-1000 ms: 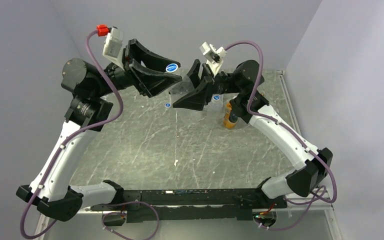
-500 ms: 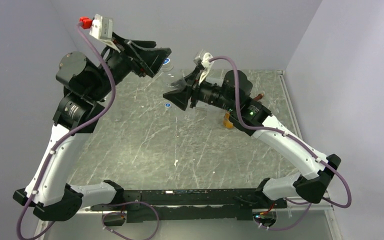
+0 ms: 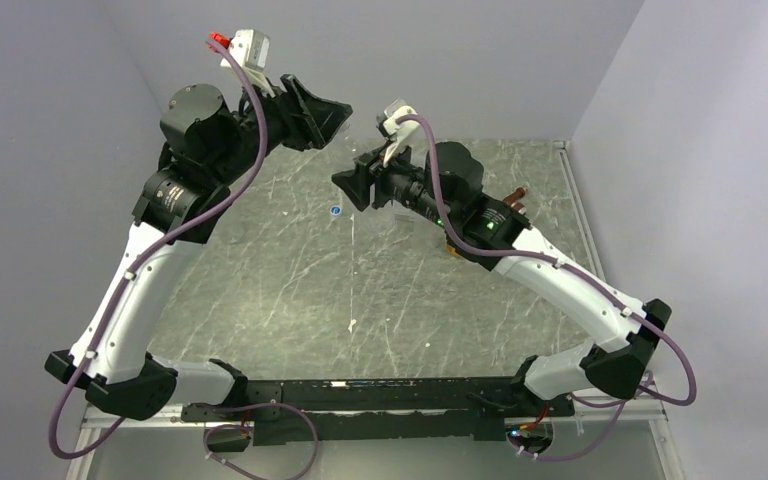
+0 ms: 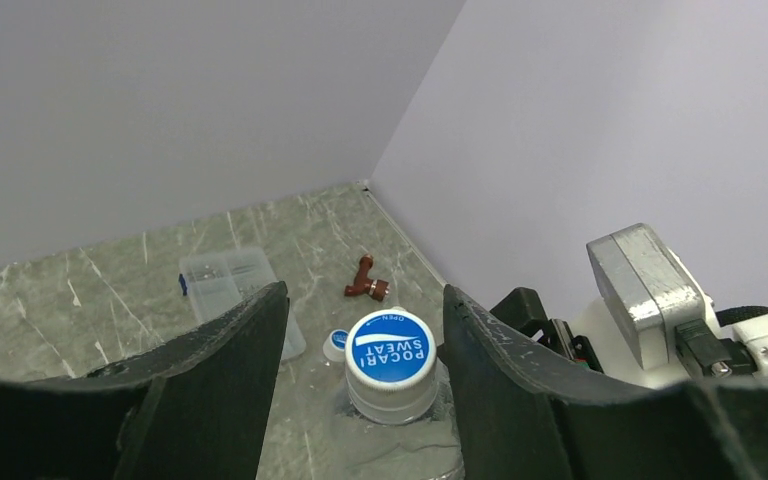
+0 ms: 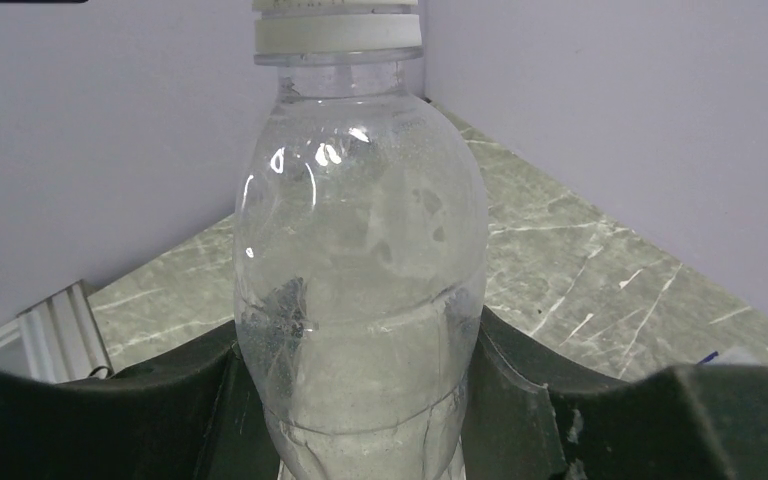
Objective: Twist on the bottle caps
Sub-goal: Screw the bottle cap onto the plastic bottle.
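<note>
My right gripper (image 3: pixel 352 185) is shut on a clear bottle (image 5: pixel 360 230) and holds it up off the table, its fingers (image 5: pixel 520 390) pressed to both sides of the body. A blue cap (image 4: pixel 391 347) with white lettering sits on the bottle's neck. My left gripper (image 4: pixel 362 305) is open around that cap, one jaw on each side, with a gap on the left and very little on the right. In the top view the left gripper (image 3: pixel 325 115) hides the cap. A loose blue cap (image 3: pixel 335 211) lies on the table, also in the left wrist view (image 4: pixel 337 340).
An orange bottle (image 3: pixel 453 250) stands mostly hidden under the right forearm. A small brown fitting (image 4: pixel 368 288) and a flat clear plastic box (image 4: pixel 225 280) lie on the marbled table (image 3: pixel 290 290) near the back. Walls close in at the back and right.
The left gripper has turned and swung right over the bottle's cap. The right gripper has moved back with the bottle still in it.
</note>
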Controlling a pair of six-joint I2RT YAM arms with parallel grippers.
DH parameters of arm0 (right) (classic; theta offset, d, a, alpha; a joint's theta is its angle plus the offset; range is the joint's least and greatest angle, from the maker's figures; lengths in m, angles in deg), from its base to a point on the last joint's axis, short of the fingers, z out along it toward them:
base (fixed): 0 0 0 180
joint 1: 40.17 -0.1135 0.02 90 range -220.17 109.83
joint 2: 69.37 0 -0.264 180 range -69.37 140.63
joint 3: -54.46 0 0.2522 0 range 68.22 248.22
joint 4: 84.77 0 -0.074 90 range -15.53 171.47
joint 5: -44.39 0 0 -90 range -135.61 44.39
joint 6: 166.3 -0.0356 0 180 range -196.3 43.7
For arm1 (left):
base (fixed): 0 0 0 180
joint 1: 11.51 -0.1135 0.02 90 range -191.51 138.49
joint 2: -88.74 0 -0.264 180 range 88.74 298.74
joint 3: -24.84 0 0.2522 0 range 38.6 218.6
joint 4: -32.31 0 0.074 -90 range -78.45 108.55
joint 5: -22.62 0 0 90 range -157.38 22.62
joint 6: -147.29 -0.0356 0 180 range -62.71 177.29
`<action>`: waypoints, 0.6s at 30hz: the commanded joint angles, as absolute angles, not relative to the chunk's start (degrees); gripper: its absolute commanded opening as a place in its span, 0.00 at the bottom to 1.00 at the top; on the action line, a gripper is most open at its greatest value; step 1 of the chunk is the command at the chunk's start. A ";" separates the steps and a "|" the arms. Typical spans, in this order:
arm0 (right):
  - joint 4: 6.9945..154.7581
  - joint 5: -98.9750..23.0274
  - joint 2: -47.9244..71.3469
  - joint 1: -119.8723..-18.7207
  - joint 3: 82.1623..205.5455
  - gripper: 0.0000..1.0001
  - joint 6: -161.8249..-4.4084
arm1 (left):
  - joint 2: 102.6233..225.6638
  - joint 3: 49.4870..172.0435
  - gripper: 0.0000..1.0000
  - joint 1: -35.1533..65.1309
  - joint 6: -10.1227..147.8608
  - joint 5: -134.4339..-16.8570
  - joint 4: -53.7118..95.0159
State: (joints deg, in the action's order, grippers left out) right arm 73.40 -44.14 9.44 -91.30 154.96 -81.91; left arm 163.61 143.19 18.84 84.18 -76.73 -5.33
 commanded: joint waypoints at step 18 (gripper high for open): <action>73.01 -48.60 11.31 -92.55 160.13 0.25 -79.26 | 163.96 145.77 0.52 18.81 85.24 -77.73 -6.35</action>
State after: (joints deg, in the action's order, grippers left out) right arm 71.25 -47.31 11.45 -92.24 156.77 -80.25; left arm 163.65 143.37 18.84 85.01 -77.03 -6.42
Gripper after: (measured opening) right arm 0.545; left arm 0.531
